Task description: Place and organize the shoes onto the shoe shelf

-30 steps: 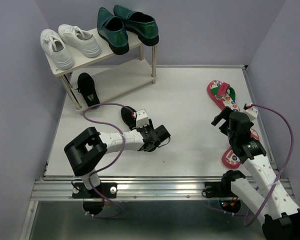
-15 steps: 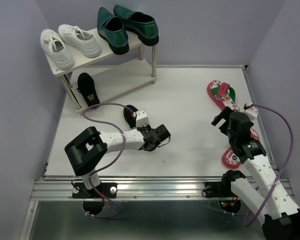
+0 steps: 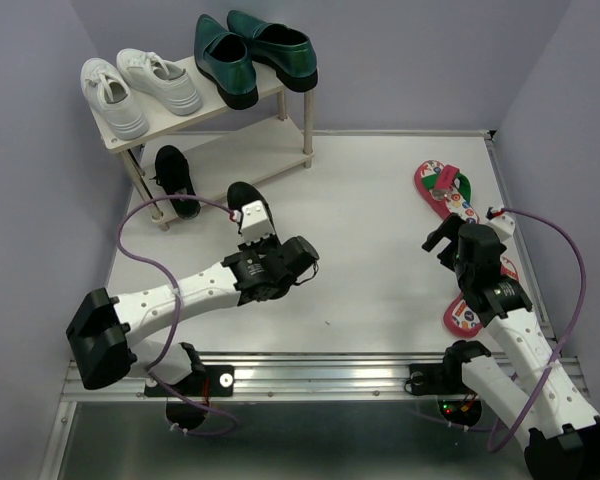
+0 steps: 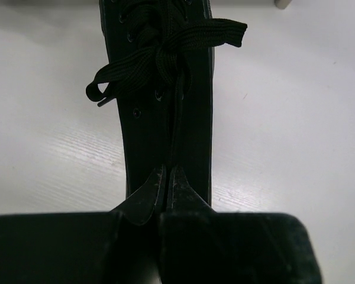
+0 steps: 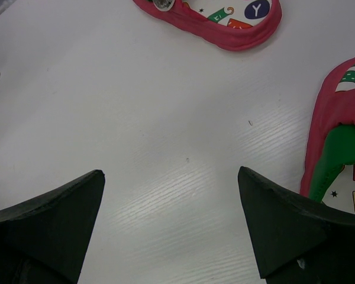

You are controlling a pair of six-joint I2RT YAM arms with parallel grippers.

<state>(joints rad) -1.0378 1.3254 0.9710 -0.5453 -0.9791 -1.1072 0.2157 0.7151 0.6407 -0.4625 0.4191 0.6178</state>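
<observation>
My left gripper (image 3: 252, 228) (image 4: 168, 173) is shut on the heel rim of a black shoe (image 3: 247, 203) (image 4: 160, 89) with a tied lace, toe pointing at the shoe shelf (image 3: 242, 156). Its mate (image 3: 173, 176) sits at the left of the lower board. The green loafers (image 3: 255, 48) stand on the top board at the right. One red flip-flop (image 3: 446, 190) (image 5: 225, 26) lies at the right; the other (image 3: 467, 312) (image 5: 337, 136) is partly hidden under my right arm. My right gripper (image 3: 442, 240) (image 5: 171, 177) hangs open over bare table between them, holding nothing.
White sneakers (image 3: 140, 88) fill the left half of the top board. The shelf's metal legs (image 3: 306, 128) stand on the white table. Purple walls close in at the left, back and right. A metal rail (image 3: 310, 372) runs along the near edge.
My left gripper has shut on the black shoe and carried it up and left toward the shelf; that arm's elbow swung far left. The right arm has not moved.
</observation>
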